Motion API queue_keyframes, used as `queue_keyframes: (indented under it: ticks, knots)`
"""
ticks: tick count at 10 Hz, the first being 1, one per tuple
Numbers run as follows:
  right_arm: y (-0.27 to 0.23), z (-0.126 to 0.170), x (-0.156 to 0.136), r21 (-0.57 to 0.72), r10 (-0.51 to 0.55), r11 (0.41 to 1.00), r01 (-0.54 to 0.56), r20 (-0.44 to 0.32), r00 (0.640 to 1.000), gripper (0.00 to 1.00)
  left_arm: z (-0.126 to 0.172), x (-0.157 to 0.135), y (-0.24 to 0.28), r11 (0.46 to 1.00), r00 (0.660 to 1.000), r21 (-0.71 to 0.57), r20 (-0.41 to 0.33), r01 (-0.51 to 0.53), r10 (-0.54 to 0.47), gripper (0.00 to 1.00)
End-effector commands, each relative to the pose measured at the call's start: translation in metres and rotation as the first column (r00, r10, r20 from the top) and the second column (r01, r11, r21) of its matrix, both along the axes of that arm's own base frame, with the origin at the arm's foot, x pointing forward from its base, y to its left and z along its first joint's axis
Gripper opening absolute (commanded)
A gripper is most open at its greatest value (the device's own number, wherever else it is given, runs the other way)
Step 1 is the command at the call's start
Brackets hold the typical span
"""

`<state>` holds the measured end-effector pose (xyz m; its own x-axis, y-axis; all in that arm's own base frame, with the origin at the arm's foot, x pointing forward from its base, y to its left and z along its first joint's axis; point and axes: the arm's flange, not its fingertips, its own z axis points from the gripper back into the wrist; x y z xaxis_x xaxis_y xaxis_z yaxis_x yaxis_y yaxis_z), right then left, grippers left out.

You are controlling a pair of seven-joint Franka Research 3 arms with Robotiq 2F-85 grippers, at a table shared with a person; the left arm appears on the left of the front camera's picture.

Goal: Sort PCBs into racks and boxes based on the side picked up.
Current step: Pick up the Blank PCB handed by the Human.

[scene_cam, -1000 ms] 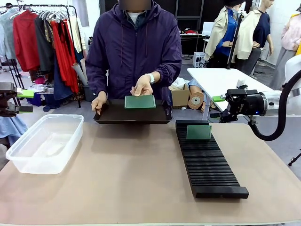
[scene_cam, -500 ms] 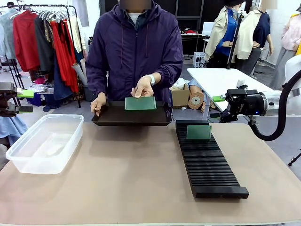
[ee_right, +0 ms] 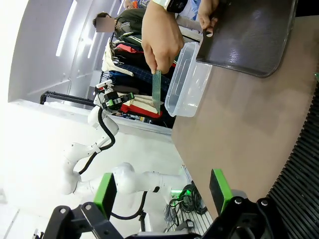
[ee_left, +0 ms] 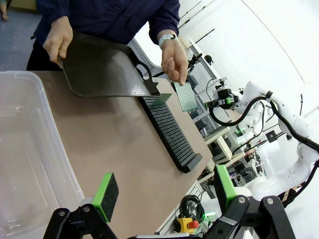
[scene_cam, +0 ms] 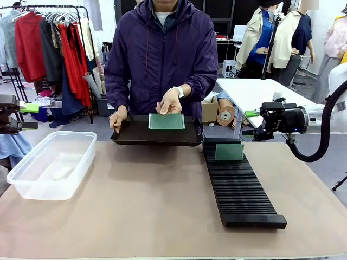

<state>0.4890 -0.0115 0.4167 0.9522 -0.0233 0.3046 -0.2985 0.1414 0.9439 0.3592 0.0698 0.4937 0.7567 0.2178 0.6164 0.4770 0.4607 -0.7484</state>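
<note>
The left tool (ee_left: 164,191) and right tool (ee_right: 162,190) both stand apart; a person's hand (scene_cam: 169,101) holds a PCB (scene_cam: 166,121) by the tray (scene_cam: 135,135).

**Board held by the tray**

The left tool (ee_left: 164,191) hangs over the tan tabletop (ee_left: 114,149), its green pads (ee_left: 105,195) wide apart with nothing between them. A clear plastic rectangular tub (ee_left: 25,149) lies at the left. A person grips a dark brown shallow tray (ee_left: 104,69) with one hand (ee_left: 57,37). The other hand (ee_left: 174,57) pinches a thin green rectangular board (ee_left: 185,95) by the tray, left of the long black slotted plastic rack (ee_left: 172,134). A second green piece (ee_left: 162,99) seems to stand in the rack's slots.
</note>
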Motion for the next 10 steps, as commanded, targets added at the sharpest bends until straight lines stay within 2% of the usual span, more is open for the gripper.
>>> queue_keyframes:
  ticks: [1,3,5,10]
  knots:
    - [0.012,-0.003,0.007,0.003,0.000,1.000,0.000,0.016,1.000,1.00,0.001,-0.002,0.000,1.000,1.000,-0.011,0.006,0.003,-0.003,1.00]
    - [0.033,-0.013,0.020,0.025,-0.012,1.000,0.011,0.050,0.999,1.00,0.001,-0.002,0.000,1.000,1.000,-0.011,0.006,0.003,-0.003,1.00]
    - [0.058,-0.020,0.032,0.034,0.031,0.999,-0.033,0.063,0.998,1.00,0.001,-0.002,0.000,1.000,1.000,-0.011,0.006,0.003,-0.003,1.00]
    - [0.107,-0.016,0.061,-0.016,0.133,0.991,-0.133,0.076,0.988,1.00,0.001,-0.002,0.000,1.000,1.000,-0.011,0.006,0.003,-0.003,1.00]
